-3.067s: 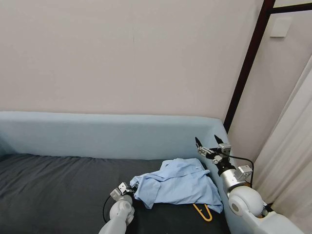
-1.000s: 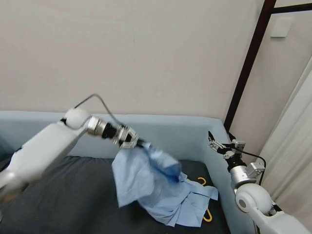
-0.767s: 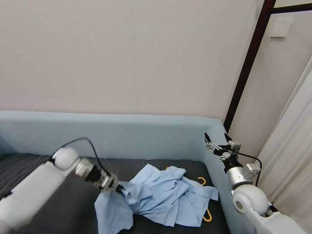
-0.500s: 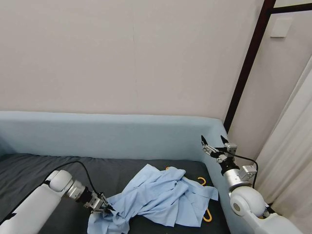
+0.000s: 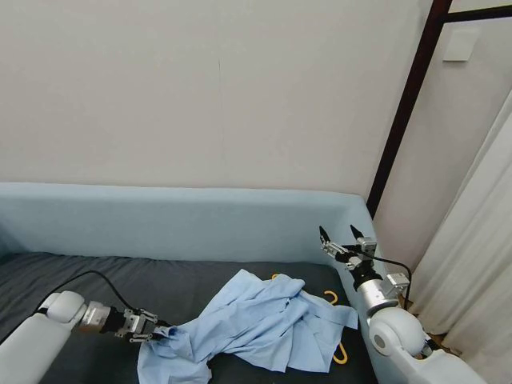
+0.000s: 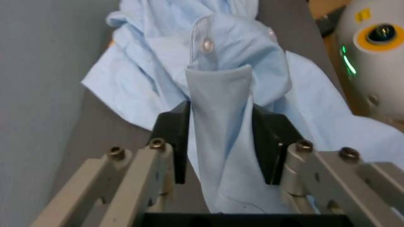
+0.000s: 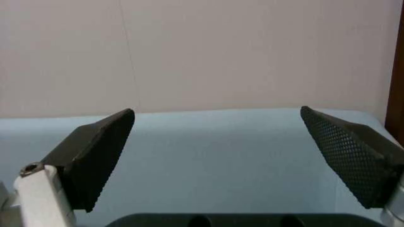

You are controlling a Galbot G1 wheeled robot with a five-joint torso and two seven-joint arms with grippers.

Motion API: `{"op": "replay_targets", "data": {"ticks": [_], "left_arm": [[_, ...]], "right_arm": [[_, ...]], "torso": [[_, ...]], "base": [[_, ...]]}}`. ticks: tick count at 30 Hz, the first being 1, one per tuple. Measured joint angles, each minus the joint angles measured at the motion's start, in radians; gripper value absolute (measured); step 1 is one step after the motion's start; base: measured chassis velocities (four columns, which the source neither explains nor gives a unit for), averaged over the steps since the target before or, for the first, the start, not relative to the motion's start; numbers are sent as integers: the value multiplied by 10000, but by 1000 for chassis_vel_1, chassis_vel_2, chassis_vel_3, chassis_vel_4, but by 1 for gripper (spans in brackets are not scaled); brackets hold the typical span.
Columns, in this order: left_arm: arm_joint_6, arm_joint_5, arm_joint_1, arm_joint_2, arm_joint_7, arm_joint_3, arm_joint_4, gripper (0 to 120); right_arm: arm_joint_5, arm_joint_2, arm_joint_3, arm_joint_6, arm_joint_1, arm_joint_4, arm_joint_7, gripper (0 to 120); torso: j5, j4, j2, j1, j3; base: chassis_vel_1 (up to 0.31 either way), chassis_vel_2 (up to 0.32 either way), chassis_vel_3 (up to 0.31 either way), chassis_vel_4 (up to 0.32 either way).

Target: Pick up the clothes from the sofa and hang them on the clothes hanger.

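Observation:
A light blue shirt [image 5: 256, 320] lies crumpled and stretched out on the dark sofa seat [image 5: 88, 280]. My left gripper [image 5: 154, 334] is low over the seat at the shirt's left end, opening to let go of a fold of the shirt [image 6: 221, 109]. An orange clothes hanger [image 5: 339, 352] lies on the seat, mostly covered by the shirt, with a bit of it showing at the shirt's right edge. My right gripper [image 5: 339, 238] is raised by the sofa's right armrest, open and empty, with its pads [image 7: 94, 156] wide apart facing the backrest.
The light blue sofa backrest [image 5: 160, 224] runs across the view below a plain wall. A dark post [image 5: 404, 112] and a white curtain [image 5: 472, 264] stand to the right of the sofa.
My left arm swung the shirt up high, then brought it down and pulled it leftward, spreading it over the seat. The hanger's hook came into view. The right gripper shifted slightly.

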State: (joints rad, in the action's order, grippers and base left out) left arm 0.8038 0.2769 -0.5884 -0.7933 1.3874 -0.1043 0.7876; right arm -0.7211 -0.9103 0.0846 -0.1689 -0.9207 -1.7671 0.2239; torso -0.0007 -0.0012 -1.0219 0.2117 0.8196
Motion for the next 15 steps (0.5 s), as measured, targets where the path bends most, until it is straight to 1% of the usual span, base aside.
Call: {"op": "replay_targets", "data": {"ticks": [1, 3, 4, 6, 8, 9, 10, 12, 13, 14, 15], "left_arm": [[-23, 488, -79, 123, 144, 19, -117, 49], [1, 891, -121, 196, 413, 29, -264, 57], [1, 891, -121, 196, 413, 29, -264, 57], [124, 1137, -160, 265, 689, 30, -366, 68], [177, 1158, -234, 343, 871, 4, -311, 75], [177, 1158, -234, 343, 871, 4, -311, 75], [181, 1139, -371, 435, 909, -92, -163, 81], [181, 942, -606, 553, 907, -609, 156, 89], [171, 863, -672, 595, 930, -841, 259, 94], [171, 863, -672, 595, 930, -841, 259, 94], [110, 766, -754, 663, 964, -1091, 364, 97]], "right_arm": [[-24, 107, -60, 138, -2, 19, 6, 100], [-247, 281, -107, 309, 4, 62, 5, 100], [-247, 281, -107, 309, 4, 62, 5, 100], [-710, 426, -176, 580, 91, 192, 3, 100], [-1021, 450, -249, 699, 244, 384, -13, 100], [-1021, 450, -249, 699, 244, 384, -13, 100], [-1248, 428, -335, 843, 427, 546, -94, 100], [-1497, 340, -657, 1110, 853, 896, -330, 100], [-1541, 292, -840, 1167, 1051, 1040, -445, 100], [-1541, 292, -840, 1167, 1051, 1040, -445, 100], [-1606, 230, -1073, 1219, 1288, 1192, -587, 100]], "torso": [[1, 1, 0, 0, 0], [-2, 3, 0, 0, 0], [-2, 3, 0, 0, 0], [0, 0, 0, 0, 0], [0, -7, 0, 0, -1], [0, -7, 0, 0, -1], [-1, -5, 0, 0, 0], [-3, -1, 1, 1, 0], [2, 2, 1, 1, 0], [2, 2, 1, 1, 0], [5, 2, 1, 1, -1]], "base": [[0, 0, 0, 0], [0, 0, 0, 0], [0, 0, 0, 0], [0, 0, 0, 0], [0, 0, 0, 0], [0, 0, 0, 0], [0, 0, 0, 0], [0, 0, 0, 0], [0, 0, 0, 0], [0, 0, 0, 0], [0, 0, 0, 0]]}}
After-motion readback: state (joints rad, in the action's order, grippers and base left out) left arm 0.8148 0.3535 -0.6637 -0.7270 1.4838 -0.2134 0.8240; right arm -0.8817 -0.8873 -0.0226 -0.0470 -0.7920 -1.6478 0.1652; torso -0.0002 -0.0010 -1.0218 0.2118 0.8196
